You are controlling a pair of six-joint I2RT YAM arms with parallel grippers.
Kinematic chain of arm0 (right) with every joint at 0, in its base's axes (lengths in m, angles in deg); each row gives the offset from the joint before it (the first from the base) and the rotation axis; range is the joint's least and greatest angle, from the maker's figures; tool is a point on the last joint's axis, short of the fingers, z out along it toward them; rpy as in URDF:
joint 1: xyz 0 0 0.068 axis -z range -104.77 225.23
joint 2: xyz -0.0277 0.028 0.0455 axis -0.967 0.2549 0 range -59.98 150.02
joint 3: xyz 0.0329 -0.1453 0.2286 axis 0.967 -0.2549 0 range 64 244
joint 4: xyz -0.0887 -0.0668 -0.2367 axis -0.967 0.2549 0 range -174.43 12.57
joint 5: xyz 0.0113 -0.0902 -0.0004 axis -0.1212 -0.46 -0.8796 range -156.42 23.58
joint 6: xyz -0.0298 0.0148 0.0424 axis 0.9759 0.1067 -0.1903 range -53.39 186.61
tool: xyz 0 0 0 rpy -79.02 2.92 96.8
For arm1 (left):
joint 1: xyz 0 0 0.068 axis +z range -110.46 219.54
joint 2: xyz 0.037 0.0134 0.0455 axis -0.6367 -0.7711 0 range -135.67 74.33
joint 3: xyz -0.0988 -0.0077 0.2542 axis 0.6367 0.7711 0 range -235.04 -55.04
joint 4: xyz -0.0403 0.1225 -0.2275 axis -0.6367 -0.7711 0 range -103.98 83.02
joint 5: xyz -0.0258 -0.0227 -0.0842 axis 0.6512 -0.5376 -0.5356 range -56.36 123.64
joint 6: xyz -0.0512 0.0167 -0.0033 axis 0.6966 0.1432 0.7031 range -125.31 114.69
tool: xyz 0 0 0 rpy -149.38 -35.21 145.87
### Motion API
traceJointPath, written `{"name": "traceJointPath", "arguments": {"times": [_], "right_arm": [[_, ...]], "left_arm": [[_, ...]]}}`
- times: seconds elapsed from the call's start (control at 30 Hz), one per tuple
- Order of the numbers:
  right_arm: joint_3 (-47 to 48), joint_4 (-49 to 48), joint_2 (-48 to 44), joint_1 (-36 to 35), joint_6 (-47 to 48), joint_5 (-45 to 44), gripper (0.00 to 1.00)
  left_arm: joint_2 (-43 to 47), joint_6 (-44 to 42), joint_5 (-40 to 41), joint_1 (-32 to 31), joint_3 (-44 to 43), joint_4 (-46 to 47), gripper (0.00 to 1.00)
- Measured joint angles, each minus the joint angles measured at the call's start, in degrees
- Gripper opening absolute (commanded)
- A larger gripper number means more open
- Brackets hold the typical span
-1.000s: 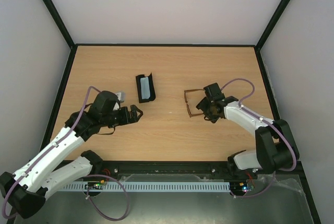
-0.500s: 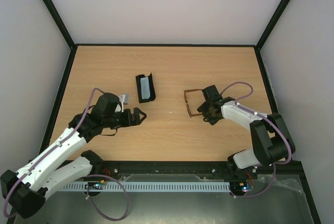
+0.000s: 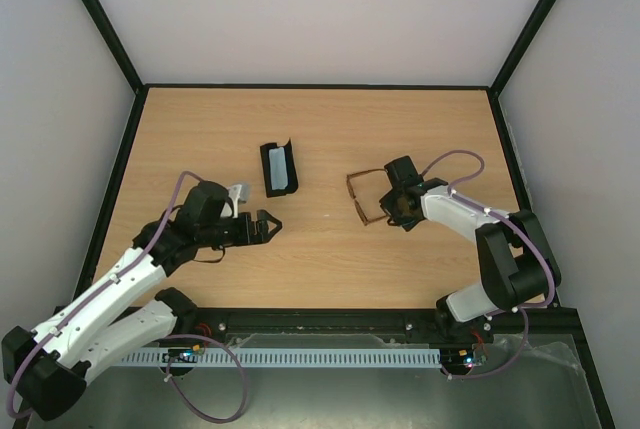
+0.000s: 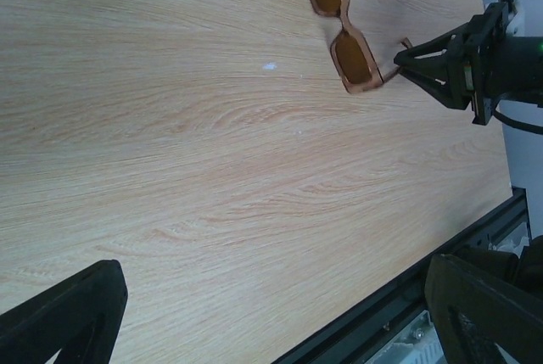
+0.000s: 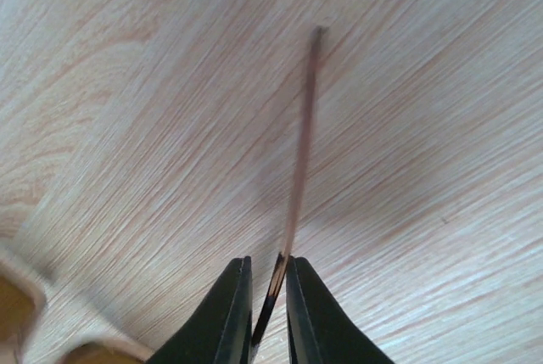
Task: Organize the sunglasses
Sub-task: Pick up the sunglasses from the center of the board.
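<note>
Pale wood tabletop (image 3: pixel 320 129) w/ black rim, boxed by plain white walls on three sides, seen from above. Two white-and-black robot arms reach in from 6 o'clock. L arm lies low at 8 o'clock; left gripper (image 3: pixel 268 226) is empty, fingers spread wide, aimed toward centre. R arm bends in from 4 o'clock; right gripper (image 3: pixel 388 213) has its fingers nearly closed, pinching one thin temple arm (image 5: pixel 301 143). Black oblong case (image 3: pixel 278 168) lies open at 10 o'clock of centre, pale blue inside. Sunglasses (image 4: pixel 339 21) sit just off centre at 3 o'clock, temples unfolded, brown frame, amber-looking lenses; whether fully resting on the wood, cannot tell.

Handling, as a guess: v. light, thin frame, hinges and lenses fragile, smooth so prob. slippery. Temple will likely flex if levered. Safer hold is close to the hinge or at the bridge, w/ a light grip. Room: open wood btw. glasses and case, more toward 12 o'clock; R wall and front rail are the near limits.
</note>
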Motion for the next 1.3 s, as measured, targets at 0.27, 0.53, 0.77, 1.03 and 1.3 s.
{"name": "traceJointPath", "arguments": {"times": [0.27,0.53,0.77,1.03,1.3], "right_arm": [[0.15,1.62,0.0,0.0,1.9,-1.25,0.01],[2.67,3.5,-0.61,0.0,6.54,-3.54,0.01],[2.78,4.61,-12.66,-0.37,15.17,-6.47,0.01],[4.72,9.03,-20.74,-10.49,25.64,-10.54,0.01],[8.46,17.05,-21.18,-23.06,32.57,-13.22,0.01]], "left_arm": [[1.22,0.26,0.0,0.0,0.48,0.22,0.99],[1.09,0.48,0.04,0.0,0.37,-0.28,0.99],[-1.18,-1.16,1.55,0.0,-6.23,-4.59,0.99],[-6.99,-5.01,7.32,0.0,-17.79,-10.75,0.99],[-11.19,-7.19,10.69,-0.9,-17.7,-16.37,0.99]]}}
